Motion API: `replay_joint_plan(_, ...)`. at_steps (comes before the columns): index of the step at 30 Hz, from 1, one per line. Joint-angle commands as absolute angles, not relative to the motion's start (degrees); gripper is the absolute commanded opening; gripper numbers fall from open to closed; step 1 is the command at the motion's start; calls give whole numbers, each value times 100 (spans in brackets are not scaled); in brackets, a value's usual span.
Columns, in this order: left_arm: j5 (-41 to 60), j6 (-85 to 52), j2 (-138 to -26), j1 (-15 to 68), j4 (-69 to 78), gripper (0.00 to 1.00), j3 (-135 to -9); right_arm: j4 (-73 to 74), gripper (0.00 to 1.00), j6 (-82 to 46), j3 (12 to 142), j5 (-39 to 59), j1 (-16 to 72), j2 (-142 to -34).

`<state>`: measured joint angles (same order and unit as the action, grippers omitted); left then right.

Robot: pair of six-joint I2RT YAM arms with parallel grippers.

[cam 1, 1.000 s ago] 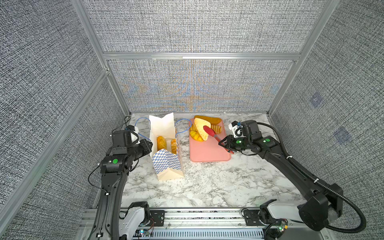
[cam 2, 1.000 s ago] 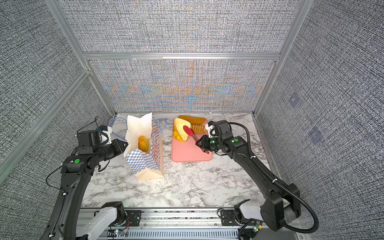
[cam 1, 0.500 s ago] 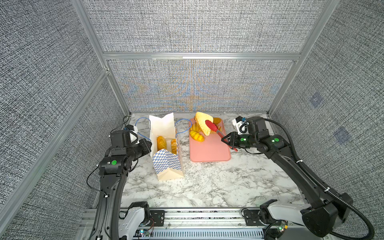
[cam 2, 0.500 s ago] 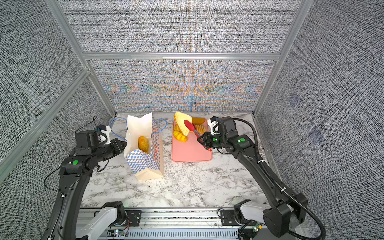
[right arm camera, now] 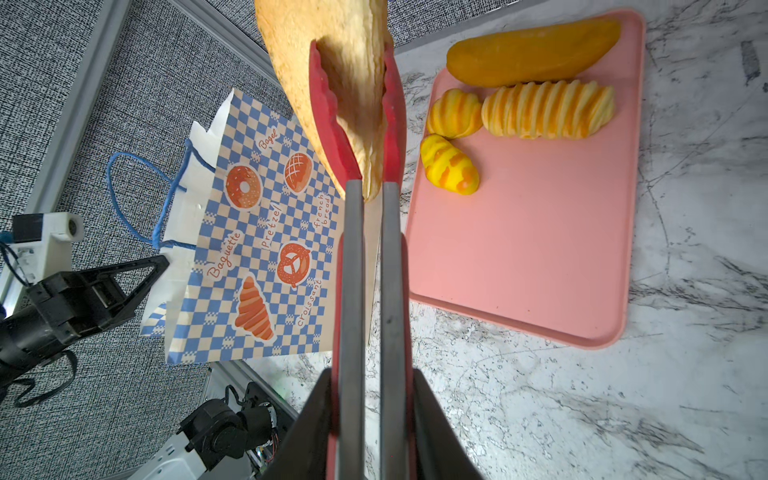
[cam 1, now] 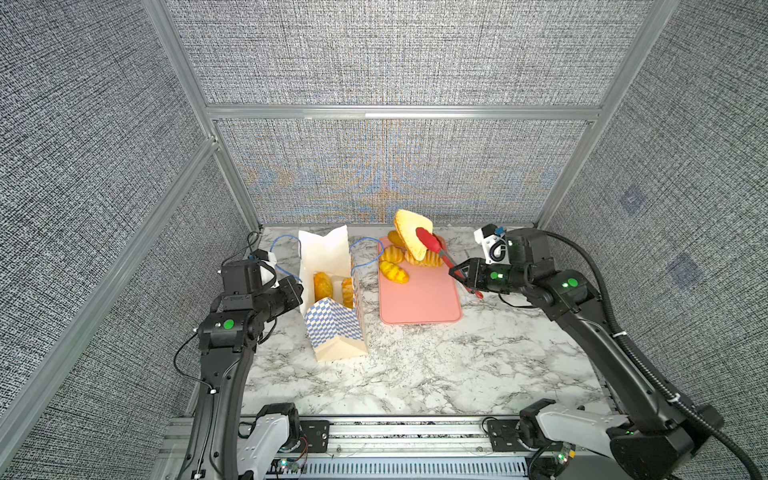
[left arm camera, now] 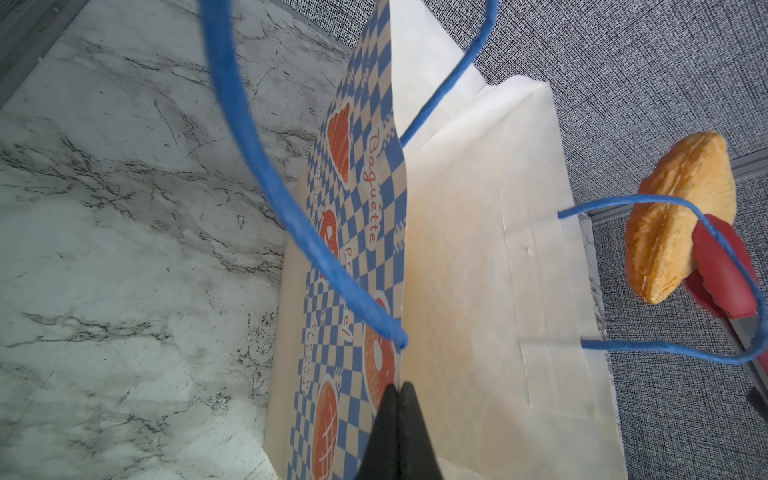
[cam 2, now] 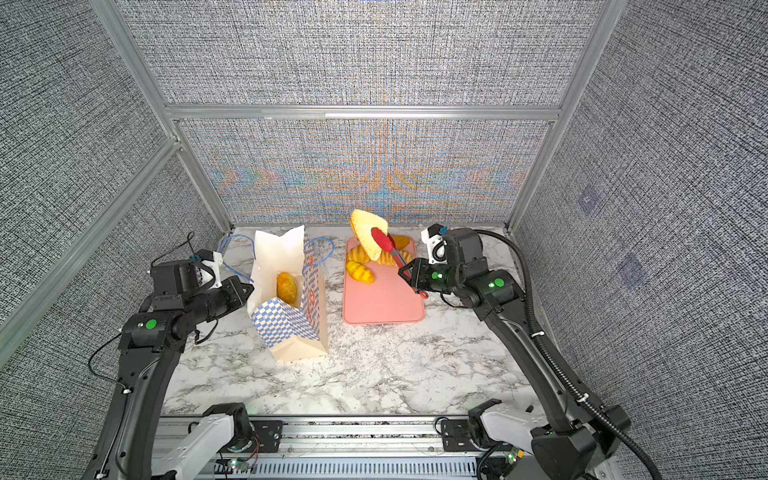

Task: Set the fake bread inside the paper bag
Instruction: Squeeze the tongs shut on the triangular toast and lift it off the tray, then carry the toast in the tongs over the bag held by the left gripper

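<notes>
The paper bag (cam 1: 332, 328) (cam 2: 291, 328) stands open on the marble, with fake bread (cam 1: 323, 284) (cam 2: 286, 286) inside. My left gripper (left arm camera: 399, 390) (cam 1: 297, 291) is shut on the bag's (left arm camera: 478, 249) left wall near the rim. My right gripper (right arm camera: 372, 374) (cam 1: 457, 272) holds the red tongs (right arm camera: 353, 249) (cam 1: 432, 245). The tongs pinch the pale triangular sandwich (right arm camera: 332, 50) (cam 1: 409, 235) (left arm camera: 677, 208), raised above the back of the pink tray (cam 1: 419, 299). A long loaf (right arm camera: 532, 50), a ridged roll (right arm camera: 548, 110) and two small rolls (right arm camera: 453, 113) lie on the tray (right arm camera: 540, 249).
Blue cord handles (left arm camera: 266, 174) (cam 1: 284, 249) arch from both sides of the bag's mouth. Grey fabric walls with aluminium posts (cam 1: 232, 183) close in the back and sides. The aluminium rail (cam 1: 374, 432) with the arm bases runs along the front edge.
The right gripper has lifted the sandwich in the tongs up off the tray. The left gripper has closed on the bag's wall.
</notes>
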<state>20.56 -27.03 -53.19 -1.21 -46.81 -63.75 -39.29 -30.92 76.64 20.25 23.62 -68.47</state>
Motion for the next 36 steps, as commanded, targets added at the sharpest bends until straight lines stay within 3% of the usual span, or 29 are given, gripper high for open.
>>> replay_joint_plan(1,2105,-2698,-5326,-123,-4642,2,-6381,-3836,29,-3019,7794,2015,2360,-6803)
replay_joint_plan(19,2092,-2698,-5339,-118,-4615,2,-6399,-3783,29,-3041,8481,2193,2643,-6831)
replay_joint_plan(36,2110,-2716,-5335,-117,-4597,2,-6372,-3775,29,-2885,9172,2051,3441,-7245)
